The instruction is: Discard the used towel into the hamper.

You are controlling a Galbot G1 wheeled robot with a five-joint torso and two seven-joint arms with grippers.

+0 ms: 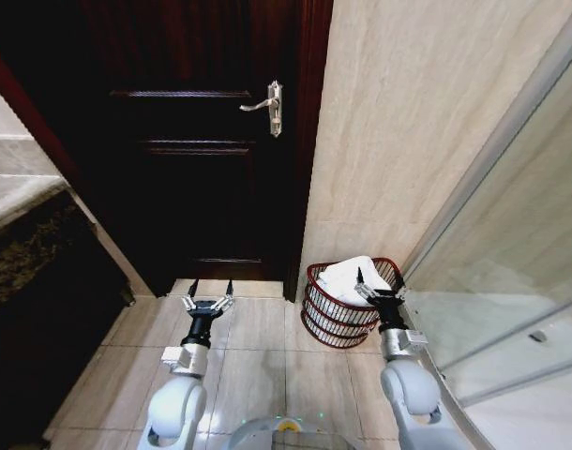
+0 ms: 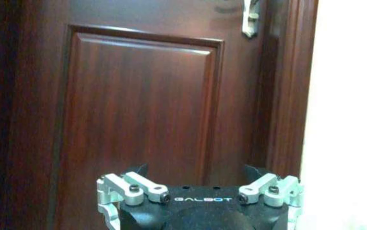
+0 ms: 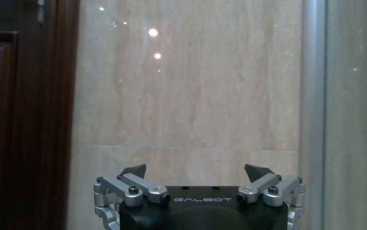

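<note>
The hamper [image 1: 335,317], a round red-brown wire basket, stands on the tiled floor against the beige wall, between the door frame and the glass shower screen. A white towel [image 1: 342,277] lies bunched inside it, rising a little over the rim. My right gripper [image 1: 378,279] hangs open and empty over the hamper's right rim, beside the towel; its wrist view has the gripper [image 3: 196,170] facing the beige wall. My left gripper [image 1: 211,285] is open and empty above the floor before the door, and its wrist view has it [image 2: 196,168] facing the door panel.
A dark wooden door [image 1: 192,141] with a silver handle [image 1: 270,105] is shut straight ahead. A glass shower screen [image 1: 511,272] with a metal frame runs along the right. A dark stone counter [image 1: 23,244] juts in at the left. Beige floor tiles [image 1: 258,347] lie between my arms.
</note>
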